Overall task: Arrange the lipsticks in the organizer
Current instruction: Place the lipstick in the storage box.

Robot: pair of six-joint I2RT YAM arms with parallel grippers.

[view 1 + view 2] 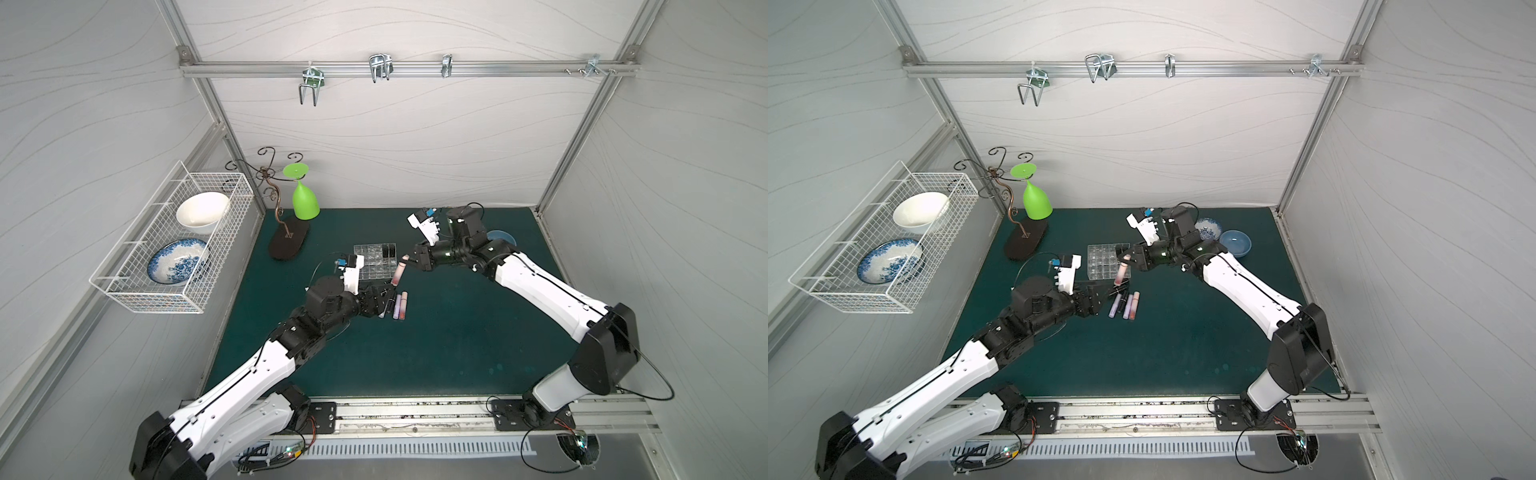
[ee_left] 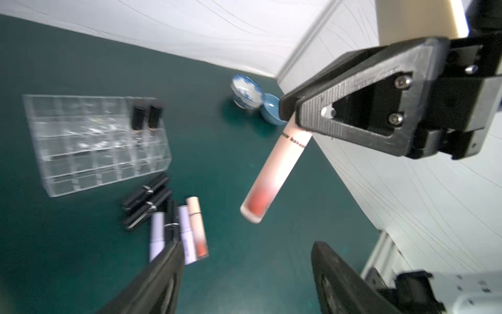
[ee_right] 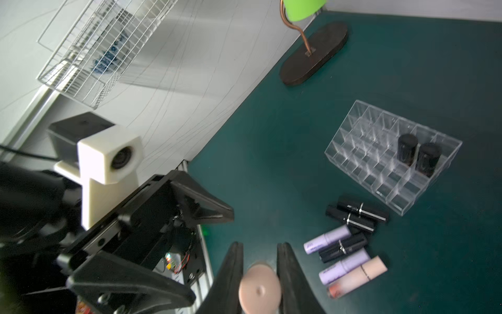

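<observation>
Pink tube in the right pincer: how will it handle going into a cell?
The pink tube looks rigid, so it should not bend. The right pincer grips only one end, on a smooth round surface, so it may pivot or slip if its tip catches a wall of the organizer. Laid down, it would probably roll.

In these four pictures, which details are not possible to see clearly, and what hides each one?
- Held lipstick, right wrist view: body cut off by the bottom edge; only the cap shows.
- Its print, left wrist view: partly covered by the right pincer, blurred.
- Loose lipsticks, left wrist view: blurred; some ends covered by the left pincer.
- Organizer cells, both top views: too small and clear to count.
</observation>
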